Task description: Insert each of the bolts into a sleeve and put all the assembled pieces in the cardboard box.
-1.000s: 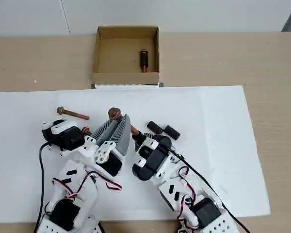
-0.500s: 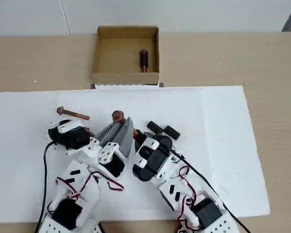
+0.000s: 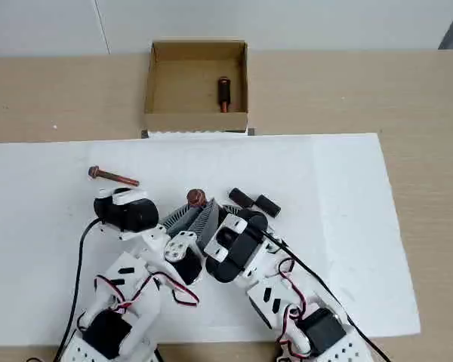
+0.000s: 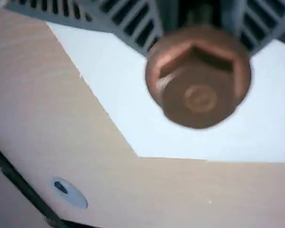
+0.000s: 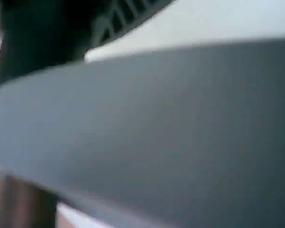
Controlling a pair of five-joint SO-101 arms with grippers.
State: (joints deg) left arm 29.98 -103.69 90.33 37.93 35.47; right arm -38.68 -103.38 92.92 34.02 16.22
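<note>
Up high, left tool (image 3: 198, 213) pinching a bolt (image 3: 196, 198), right tool (image 3: 220, 219) jammed beside it, grip can't tell, two sleeves (image 3: 254, 201) near, spare bolt (image 3: 113, 176) well apart, assembled piece (image 3: 224, 93) in the cardboard box (image 3: 157, 83), left wrist, bolt's (image 4: 198, 78) hex head between ribbed fingers (image 4: 118, 14), right wrist, blurry grey.

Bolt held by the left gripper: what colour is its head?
Copper-brown, with a metallic sheen. The bolt shows best in the left wrist view.

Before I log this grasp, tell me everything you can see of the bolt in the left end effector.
The bolt looks like copper-coloured metal, with a hexagonal head on a round flange. The head sticks out past the grey ribbed fingers of the left end effector, which clamp its hidden shank, over the white sheet.
</note>
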